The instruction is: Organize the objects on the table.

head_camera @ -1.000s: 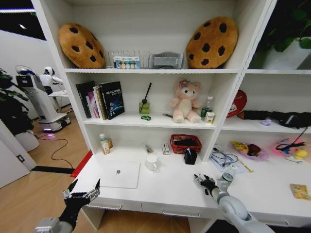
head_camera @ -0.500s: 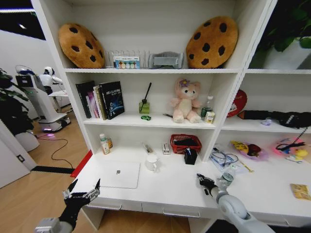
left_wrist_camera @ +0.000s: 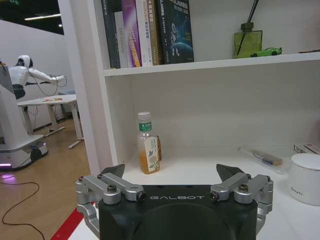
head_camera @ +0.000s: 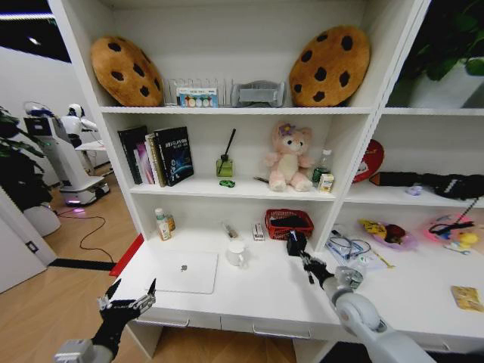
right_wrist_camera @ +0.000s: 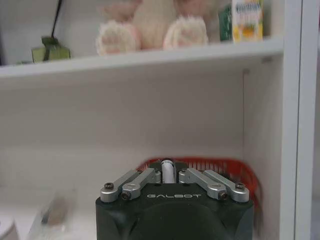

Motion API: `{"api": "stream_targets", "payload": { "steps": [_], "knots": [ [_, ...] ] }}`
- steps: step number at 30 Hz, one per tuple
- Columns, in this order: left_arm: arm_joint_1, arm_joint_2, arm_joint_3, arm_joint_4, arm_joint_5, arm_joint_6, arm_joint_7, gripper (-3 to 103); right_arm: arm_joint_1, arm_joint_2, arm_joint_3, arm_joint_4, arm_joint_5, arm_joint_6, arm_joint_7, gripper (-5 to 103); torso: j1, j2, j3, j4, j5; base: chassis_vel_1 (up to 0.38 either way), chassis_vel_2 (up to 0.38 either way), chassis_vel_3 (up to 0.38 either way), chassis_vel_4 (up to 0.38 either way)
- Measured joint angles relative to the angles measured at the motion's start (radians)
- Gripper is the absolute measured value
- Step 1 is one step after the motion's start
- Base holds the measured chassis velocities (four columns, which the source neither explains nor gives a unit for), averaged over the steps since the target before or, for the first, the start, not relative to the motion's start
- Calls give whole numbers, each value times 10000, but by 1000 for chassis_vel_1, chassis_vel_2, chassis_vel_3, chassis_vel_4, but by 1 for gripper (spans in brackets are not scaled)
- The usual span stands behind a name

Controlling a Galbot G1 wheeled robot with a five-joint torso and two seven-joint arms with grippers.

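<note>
A: right gripper (head_camera: pixel 308 266) status?
B: out over the table (head_camera: pixel 257 291), just in front of the red basket (head_camera: pixel 289 222), near the black holder (head_camera: pixel 296 243). In the right wrist view the fingers (right_wrist_camera: pixel 139 181) are pressed together on a thin white stick-like object (right_wrist_camera: pixel 167 170); can't tell what it is

A: left?
B: left gripper (head_camera: pixel 125 299) hangs off the table's front left corner, well above table height, jaws spread wide, nothing between them. Left wrist view confirms: fingers (left_wrist_camera: pixel 112 175) apart, facing the small orange-liquid bottle (left_wrist_camera: pixel 148 150) under the shelf

A: where's the clutter?
B: laptop (head_camera: pixel 184 271) flat and closed on the left part of the table. White mug (head_camera: pixel 237 252) just beside its right edge. Clear bottle (head_camera: pixel 350 274) lies right of the right arm, close to the wrist. Yellow packet (head_camera: pixel 466 297) at the far right near the front edge. Pink bear (head_camera: pixel 287 157) up on the middle shelf
</note>
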Motion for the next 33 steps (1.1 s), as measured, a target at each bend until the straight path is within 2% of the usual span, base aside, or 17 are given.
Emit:
{"api": "stream_targets", "payload": {
  "steps": [3,5,7,8,9,11,25,33],
  "knots": [
    [0,0,0,0,-1,0,0,100,1101,334,-436,-1250,-1268,1587,19,11,0,0,1,-3,4,0,0,0,0],
    [0,0,0,0,0,0,0,100,1181,367,-461,-1371,-1353,1679,30,11,0,0,1,-3,5,0,0,0,0],
    [0,0,0,0,0,0,0,100,1759,557,-728,-2233,-1899,2322,60,11,0,1,1,-4,1,0,0,0,0],
    [0,0,0,0,0,0,0,100,1759,557,-728,-2233,-1899,2322,60,11,0,1,1,-4,1,0,0,0,0],
    [0,1,0,0,-1,0,0,100,2274,710,-1102,-3146,-2336,3028,321,11,0,1,0,-6,2,0,0,0,0],
    [0,0,0,0,0,0,0,100,2840,933,-1358,-4109,-3001,3818,481,11,1,0,1,-3,6,0,0,0,0],
    [1,0,0,0,-1,0,0,100,4818,1832,-2136,-6875,-3666,5268,408,11,-1,2,0,-4,2,0,0,0,0],
    [0,0,0,0,0,0,0,100,4883,2189,-2226,-7336,-3822,5468,390,11,-2,1,-1,-3,2,0,0,0,0]
  ]
}}
